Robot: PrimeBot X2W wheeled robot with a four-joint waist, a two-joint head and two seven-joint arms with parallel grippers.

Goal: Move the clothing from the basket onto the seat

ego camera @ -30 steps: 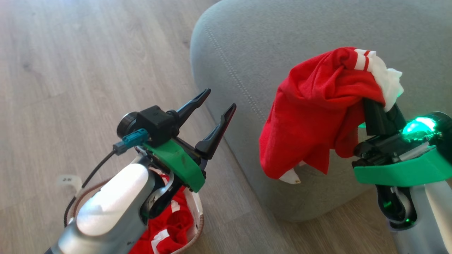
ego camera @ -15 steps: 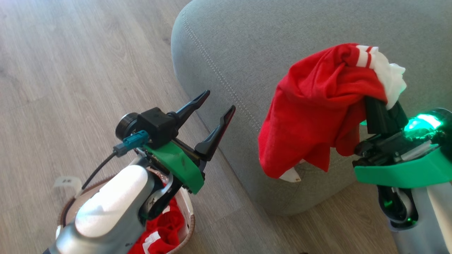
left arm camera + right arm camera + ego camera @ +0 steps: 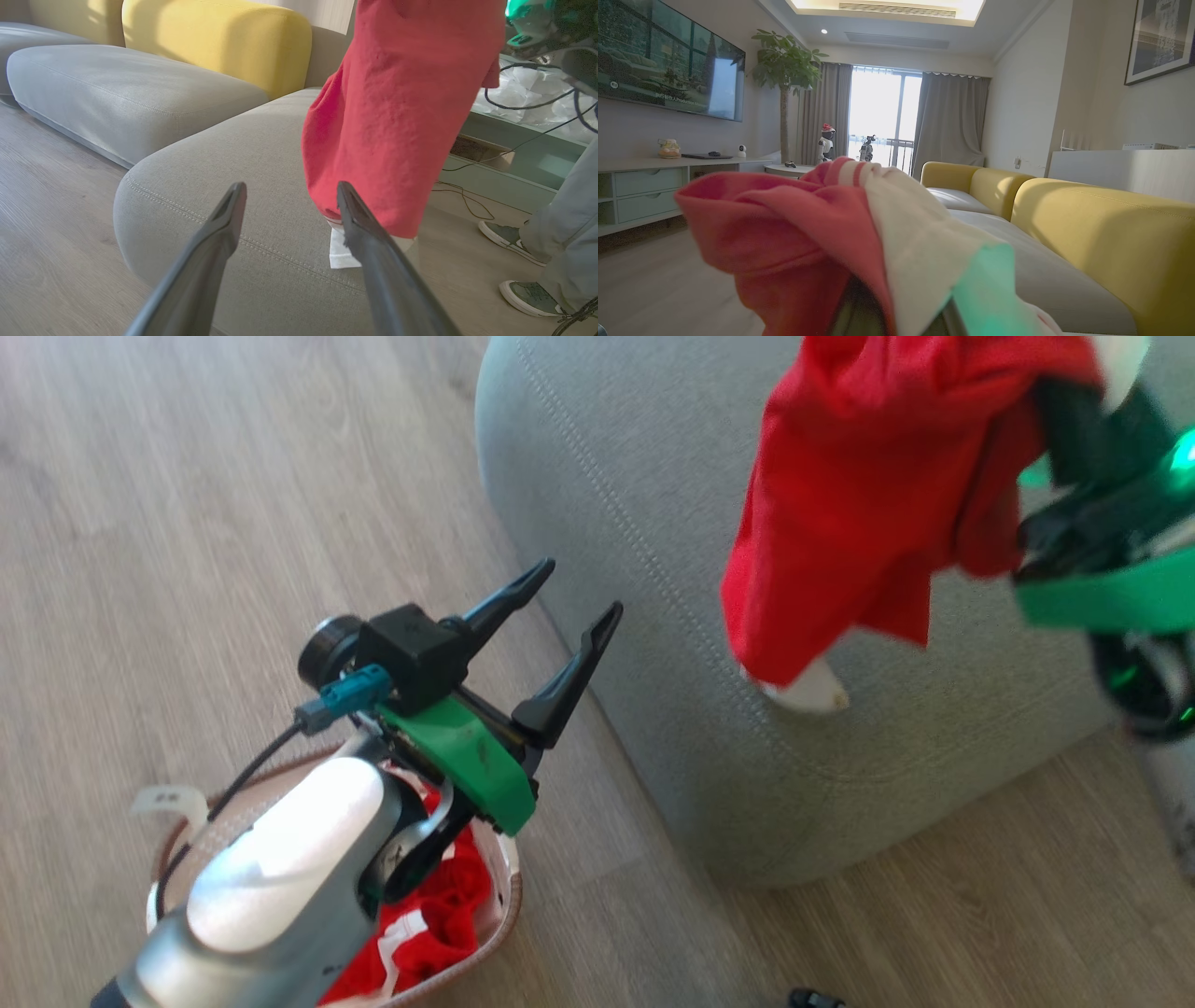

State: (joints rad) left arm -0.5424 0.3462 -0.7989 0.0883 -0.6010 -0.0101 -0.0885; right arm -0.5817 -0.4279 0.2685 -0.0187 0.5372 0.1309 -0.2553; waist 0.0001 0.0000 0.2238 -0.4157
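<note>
Red clothing [image 3: 859, 495] half hides your right gripper [image 3: 1083, 429], clamped on it by the seat [image 3: 635, 476]; your left gripper [image 3: 569, 593] stands spread, forearm masking much of the basket [image 3: 509, 896].

Wood floor [image 3: 187, 523] w/ basket [image 3: 512, 896], seat [image 3: 635, 476], dark bit [image 3: 814, 999] (shoe?)

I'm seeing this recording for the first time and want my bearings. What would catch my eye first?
The bright red garment dangling from the shut right gripper, held up at the grey-green seat cushion, stands out most. At the lower left, the left gripper is open and empty, and beneath its arm a white basket holds a second red garment. Yellow backrests rise behind the cushion.
</note>
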